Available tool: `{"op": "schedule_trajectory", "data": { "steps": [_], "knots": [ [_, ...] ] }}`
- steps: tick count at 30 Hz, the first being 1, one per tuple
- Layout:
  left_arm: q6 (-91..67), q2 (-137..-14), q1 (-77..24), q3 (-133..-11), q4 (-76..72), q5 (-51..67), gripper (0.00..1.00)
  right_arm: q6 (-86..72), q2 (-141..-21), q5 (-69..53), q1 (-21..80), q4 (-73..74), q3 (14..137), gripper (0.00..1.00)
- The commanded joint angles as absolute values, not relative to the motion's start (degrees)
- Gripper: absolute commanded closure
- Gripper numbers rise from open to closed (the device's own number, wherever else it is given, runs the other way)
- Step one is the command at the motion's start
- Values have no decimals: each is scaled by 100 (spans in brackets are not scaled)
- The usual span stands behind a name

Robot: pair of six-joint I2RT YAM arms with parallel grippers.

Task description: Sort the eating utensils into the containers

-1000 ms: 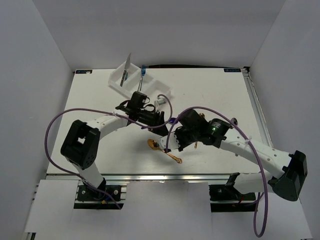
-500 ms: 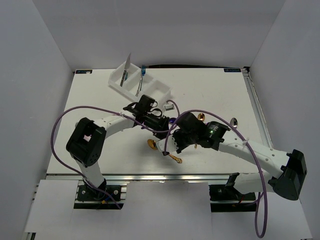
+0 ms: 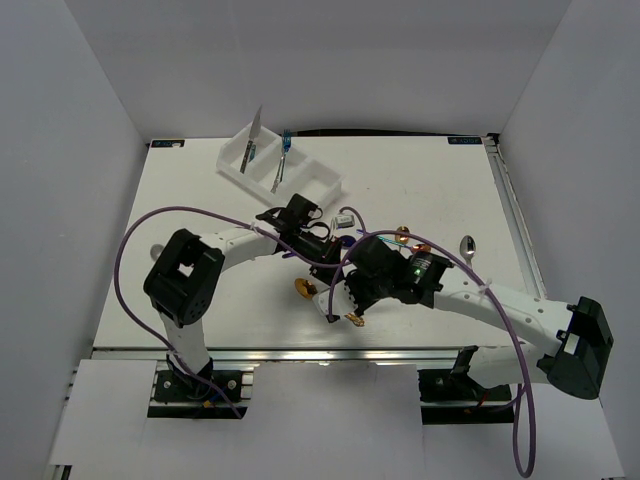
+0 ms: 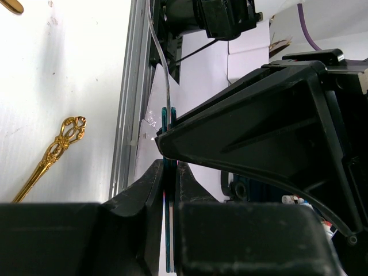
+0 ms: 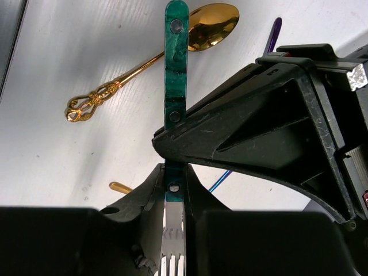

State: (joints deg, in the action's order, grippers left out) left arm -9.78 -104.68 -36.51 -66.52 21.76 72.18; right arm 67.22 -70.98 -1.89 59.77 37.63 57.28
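My right gripper (image 5: 174,167) is shut on a fork (image 5: 176,69) with a green riveted handle and silver tines, held well above the table. Under it lies a gold spoon (image 5: 213,26) with an ornate handle (image 3: 354,320). My left gripper (image 4: 168,168) is shut on the same fork, seen edge-on. In the top view both grippers meet mid-table, left (image 3: 330,258) just behind right (image 3: 345,300). The white tray (image 3: 232,160) stands at the back left, holding a knife (image 3: 255,135) and a blue fork (image 3: 283,160).
A silver spoon (image 3: 467,245) and a gold utensil (image 3: 403,236) lie to the right of the grippers. A small silver part of the left arm shows behind them. Another gold handle tip (image 5: 118,187) shows near the right fingers. Purple cables loop over both arms.
The left gripper moved right and toward the near edge, then closed on the green fork. The right gripper sank slightly with the green fork.
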Motion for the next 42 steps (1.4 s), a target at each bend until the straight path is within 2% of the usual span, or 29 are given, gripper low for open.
{"op": "schedule_trajectory", "data": {
  "steps": [1,2,4,5,7,8,10,11,19,25,30,34,36,37,40,41,42],
  "knots": [
    [-747,-10476,-3753,-6882,2364,7559,97,6917,-7058,-114,6021,3560,5774,100],
    [-738,-10485,-3753,-6891,2390,7559,100,6917,-7058,-106,6029,3568,5774,100],
    [-677,-10477,-3753,-6908,2452,7559,100,6873,-7066,-62,6021,3560,5774,100],
    [-677,-10468,-3753,-6908,2478,7541,100,6856,-7058,-44,6029,3551,5766,96],
    [-642,-10433,-3753,-6943,2496,7497,100,6786,-7049,-18,6029,3525,5748,80],
    [-607,-10389,-3753,-6961,2531,7401,100,6768,-7014,200,6021,3507,5739,59],
    [-563,-10362,-3753,-7022,2619,7260,100,6733,-6961,307,6029,3454,5696,33],
    [-571,-10336,-3744,-7040,2689,7112,100,6724,-6935,386,6021,3445,5704,11],
    [-475,-10292,-3464,-7189,2962,6452,100,6767,-6496,334,5722,3875,6029,11],
    [-790,-10020,-2603,-7663,2787,5768,100,6505,-5644,-193,4827,3596,6118,11],
    [-1563,-9695,-1750,-7726,1032,4932,100,5302,-4975,201,3886,2033,5171,11],
    [-2056,-9851,-1118,-7629,-787,4150,100,4608,-4835,-831,3298,1802,4738,14],
    [-2171,-10115,-959,-7812,-1010,3877,100,4387,-4764,-1167,3095,1749,4650,22],
    [-2188,-10273,-845,-8075,-1176,3815,100,4316,-4685,-1430,2928,1688,4554,35],
    [-2303,-10870,-695,-8636,-1353,3657,100,4122,-4510,-1625,2734,1582,4325,64],
    [-2294,-11029,-686,-8805,-1354,3621,100,4087,-4474,-1635,2707,1547,4272,78],
    [-2294,-11335,-677,-8981,-1345,3595,100,4052,-4448,-1635,2690,1512,4219,84]
  ]
}}
